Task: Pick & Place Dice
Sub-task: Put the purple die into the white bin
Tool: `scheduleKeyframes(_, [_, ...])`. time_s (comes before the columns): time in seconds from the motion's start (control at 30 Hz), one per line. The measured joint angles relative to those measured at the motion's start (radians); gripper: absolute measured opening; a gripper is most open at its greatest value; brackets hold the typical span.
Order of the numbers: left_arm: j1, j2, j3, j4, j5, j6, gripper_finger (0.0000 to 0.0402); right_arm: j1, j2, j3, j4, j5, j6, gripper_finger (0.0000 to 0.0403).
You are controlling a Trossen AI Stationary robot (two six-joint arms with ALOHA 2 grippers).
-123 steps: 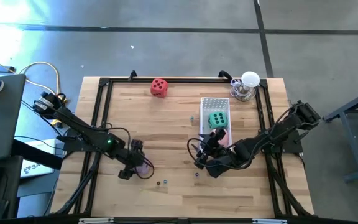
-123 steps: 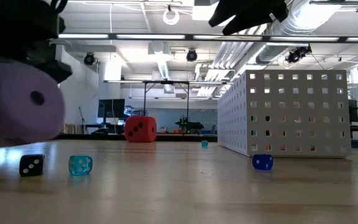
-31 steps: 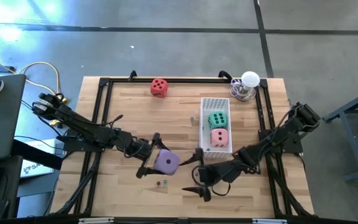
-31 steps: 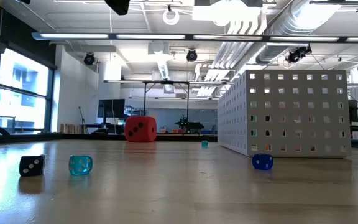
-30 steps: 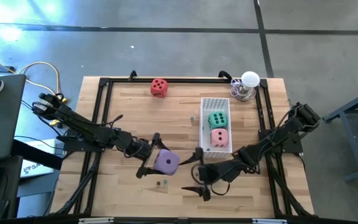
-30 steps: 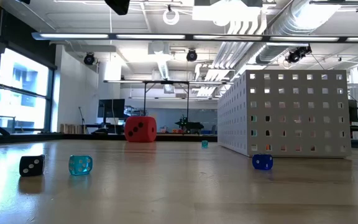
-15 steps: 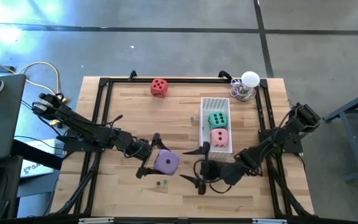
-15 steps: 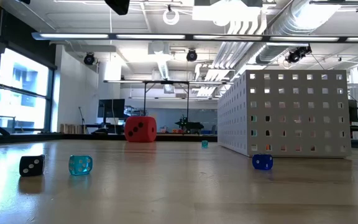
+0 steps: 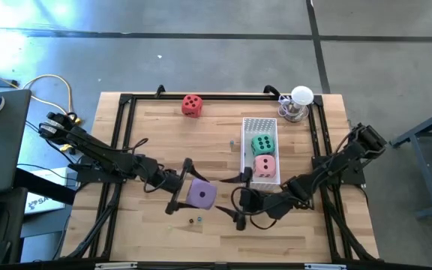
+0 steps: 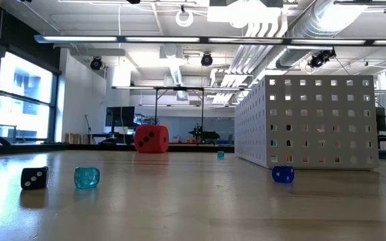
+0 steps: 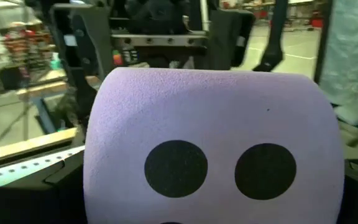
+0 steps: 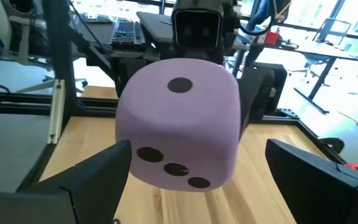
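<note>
Purple die (image 9: 200,196), soft-sided, held off the table near its front middle between the fingers of the left gripper (image 9: 186,191); the low view, level with the tabletop, shows no purple cube resting there. Jaws of this claw stand wide, spanning the cube's full width, and in the left wrist view the die fills most of the frame. Right gripper (image 9: 233,201) faces the die from the other side, just beside it, fingers spread and empty; in the right wrist view its two dark fingers (image 12: 98,171) flank the cube without touching it. This looks like a hand-over between arms, with the right claw poised to take the cube.

Green die (image 9: 262,144) and pink die (image 9: 263,166) lie inside the white perforated bin (image 9: 259,124), green toward the far end, pink toward the near end. Red die (image 9: 192,104) sits alone near the far edge of the table, well apart from both arms.

Small black (image 10: 34,177), cyan (image 10: 86,177) and blue (image 10: 283,174) dice lie on the wood near the front; they are not part of the job.

Progress, as judged: two of four dice binned, the third in transit, the red one untouched. Remaining: pass or carry the purple die to the bin, then fetch the red.
</note>
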Motion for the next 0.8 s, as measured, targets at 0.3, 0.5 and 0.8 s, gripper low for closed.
scheduleKeyframes(0.3, [0.003,0.0,0.0,0.018,-0.057,0.001,0.04,-0.05,-0.001,0.0,0.001,-0.083,0.0,0.0362])
scheduleKeyframes(0.5, [0.003,0.0,0.0,0.018,-0.056,0.012,0.04,-0.067,-0.001,0.0,0.024,-0.151,-0.001,0.0362])
scheduleKeyframes(0.8, [0.001,0.0,0.0,0.018,-0.059,0.03,0.04,-0.066,-0.001,0.0,0.029,-0.2,-0.004,0.0362])
